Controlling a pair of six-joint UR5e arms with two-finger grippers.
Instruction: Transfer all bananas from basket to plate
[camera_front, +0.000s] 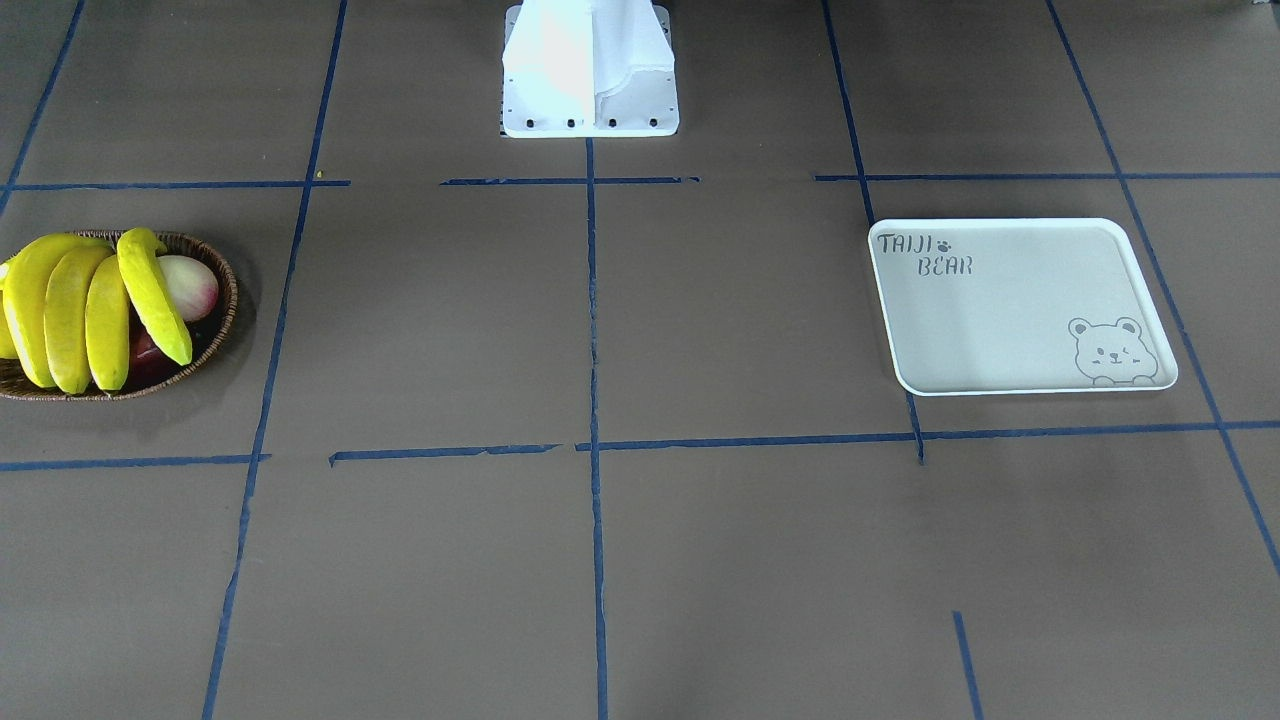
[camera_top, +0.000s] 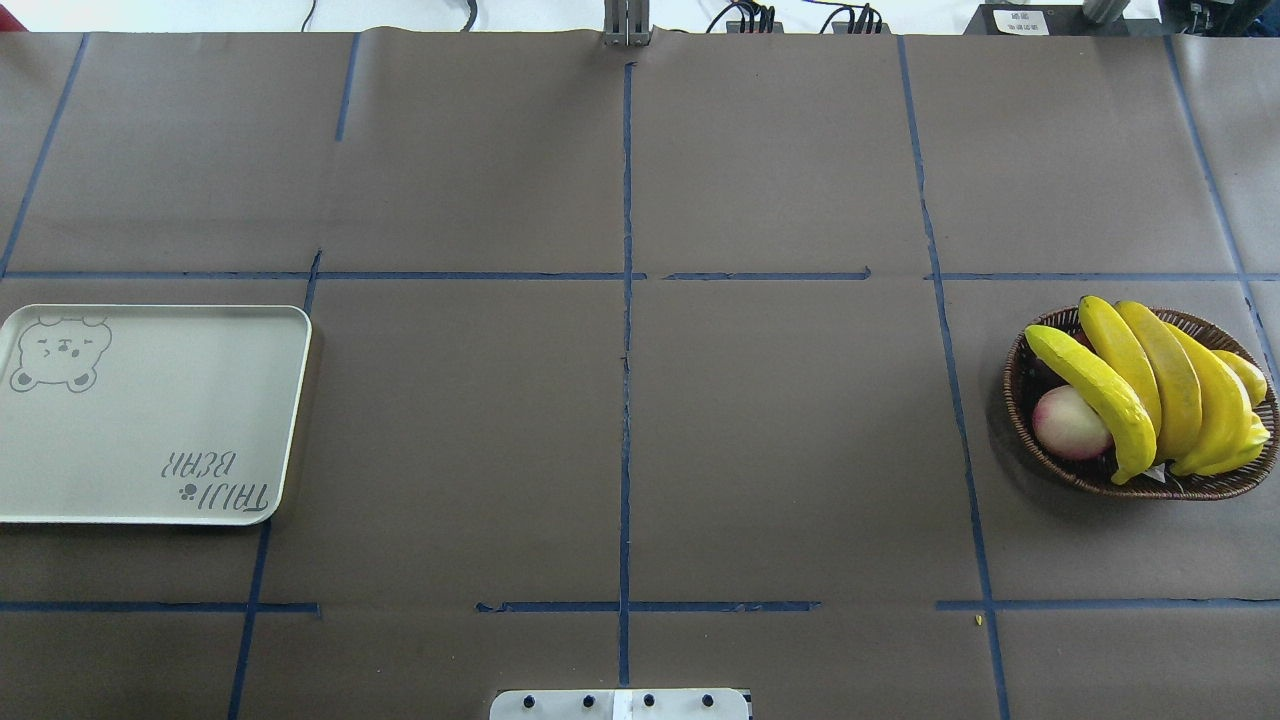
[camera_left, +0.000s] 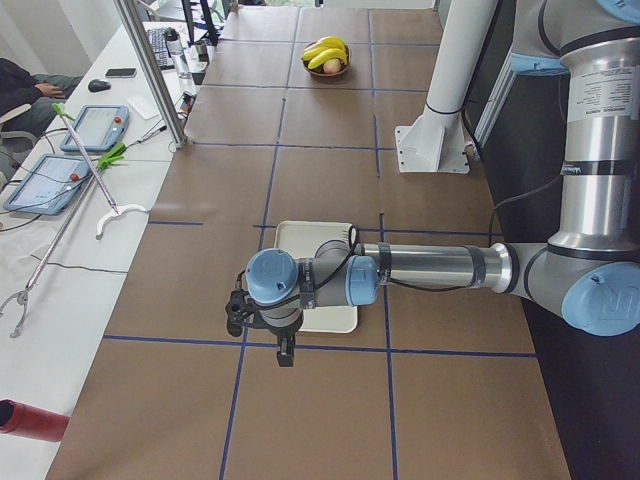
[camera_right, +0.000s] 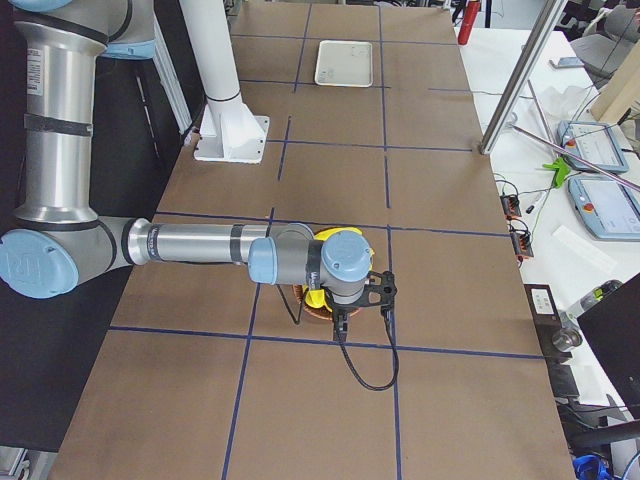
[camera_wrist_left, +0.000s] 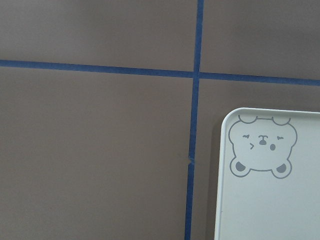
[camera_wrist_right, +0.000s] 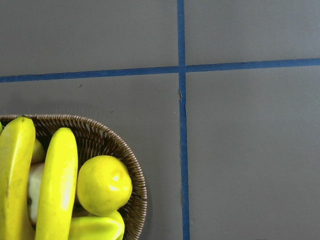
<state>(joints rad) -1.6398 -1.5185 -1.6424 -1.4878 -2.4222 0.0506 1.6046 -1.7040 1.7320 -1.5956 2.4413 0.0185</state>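
Yellow bananas (camera_top: 1150, 390) fill the wicker basket (camera_top: 1200, 487), which sits at the far right of the table in the overhead view. We count four of them lying side by side, their curved backs up, above the rim. A pink-white peach (camera_top: 1068, 422) lies under the leftmost banana, against the basket's left wall. A round yellow fruit (camera_wrist_right: 104, 184) sits at the other end, touching the woven rim. From the front camera we also make out something dark red (camera_front: 150, 352) beneath the bananas, too hidden to name.

The white plate (camera_top: 150, 420) lies flat at the left edge of the table, well apart from the basket. It bears the words "TAIJI BEAR" in one corner and a bear outline in the opposite one. Blue tape lines (camera_top: 625, 400) divide the brown table cover (camera_top: 450, 450) into squares.

From the left side view we see the left arm reaching out over the plate, its left gripper (camera_left: 240, 312) held above the plate's near edge. From the right side view the right arm stretches out over the basket, and the right gripper (camera_right: 378, 290) hangs just beyond it. We cannot tell how wide either pincer stands. They appear only in these side views, and neither wrist camera catches any fingers. Neither one touches a banana.
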